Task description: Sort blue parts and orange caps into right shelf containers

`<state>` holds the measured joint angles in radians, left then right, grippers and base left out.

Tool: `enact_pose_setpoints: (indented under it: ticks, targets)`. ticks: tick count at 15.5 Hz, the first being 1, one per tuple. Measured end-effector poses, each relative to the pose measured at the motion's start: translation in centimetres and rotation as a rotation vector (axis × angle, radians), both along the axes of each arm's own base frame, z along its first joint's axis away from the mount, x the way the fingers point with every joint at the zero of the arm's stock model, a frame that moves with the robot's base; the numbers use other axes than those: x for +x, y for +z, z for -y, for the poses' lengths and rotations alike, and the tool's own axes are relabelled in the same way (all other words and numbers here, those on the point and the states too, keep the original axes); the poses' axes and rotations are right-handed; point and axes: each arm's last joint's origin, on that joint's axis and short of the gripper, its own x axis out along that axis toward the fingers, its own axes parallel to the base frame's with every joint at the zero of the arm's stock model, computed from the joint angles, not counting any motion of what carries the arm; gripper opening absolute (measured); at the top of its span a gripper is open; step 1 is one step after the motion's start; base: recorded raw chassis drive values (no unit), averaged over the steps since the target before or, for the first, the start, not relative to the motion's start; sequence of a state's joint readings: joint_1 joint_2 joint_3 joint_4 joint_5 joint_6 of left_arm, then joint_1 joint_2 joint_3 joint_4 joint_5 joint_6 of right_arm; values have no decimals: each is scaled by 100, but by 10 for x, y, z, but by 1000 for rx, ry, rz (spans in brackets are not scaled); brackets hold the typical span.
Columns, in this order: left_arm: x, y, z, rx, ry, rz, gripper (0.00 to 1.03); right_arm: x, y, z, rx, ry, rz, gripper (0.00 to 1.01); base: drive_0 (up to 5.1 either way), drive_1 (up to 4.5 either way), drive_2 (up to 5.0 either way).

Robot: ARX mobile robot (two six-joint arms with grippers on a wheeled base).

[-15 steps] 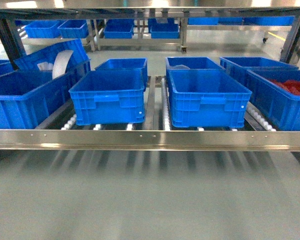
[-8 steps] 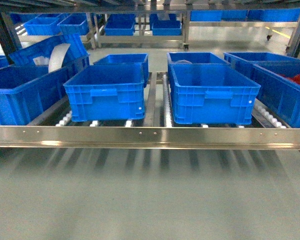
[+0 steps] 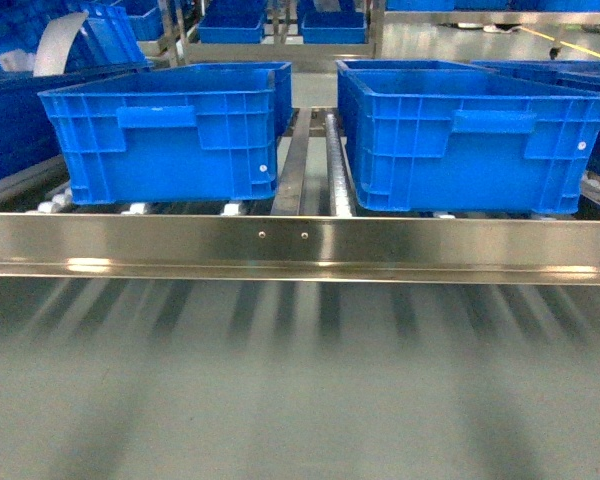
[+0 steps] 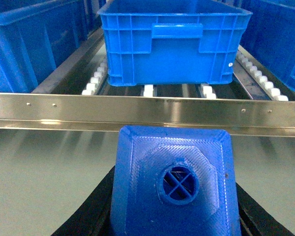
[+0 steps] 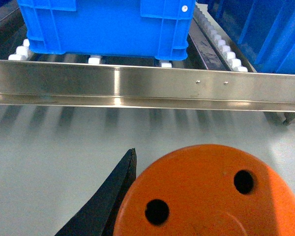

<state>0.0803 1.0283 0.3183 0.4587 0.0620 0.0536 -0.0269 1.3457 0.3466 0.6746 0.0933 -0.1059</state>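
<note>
- Blue crates (image 3: 170,130) (image 3: 470,135) sit at eleven and one o'clock; interiors hidden.
- Left gripper (image 4: 172,216) clamps a blue part (image 4: 172,182).
- Right gripper (image 5: 187,216) grips an orange cap (image 5: 206,196).

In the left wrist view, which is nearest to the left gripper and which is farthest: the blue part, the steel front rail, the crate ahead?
1. Blue part, held in the left gripper, bottom centre.
2. Steel front rail, across the middle.
3. Crate ahead, behind the rail, top centre.

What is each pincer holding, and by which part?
Left pincer: a blue part, gripped at its sides, stud outward. Right pincer: an orange cap, apparently by its sides; only one finger shows.
</note>
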Motion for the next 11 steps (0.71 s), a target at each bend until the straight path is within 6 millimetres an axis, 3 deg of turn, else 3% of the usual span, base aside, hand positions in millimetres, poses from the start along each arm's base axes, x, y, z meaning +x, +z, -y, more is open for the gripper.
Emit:
enact_pose_setpoints:
  ticks: [11]
  targets:
    - [-1,2,0,1,-2,12,44,0,2,0,0,-1,10,43,9,420,-401]
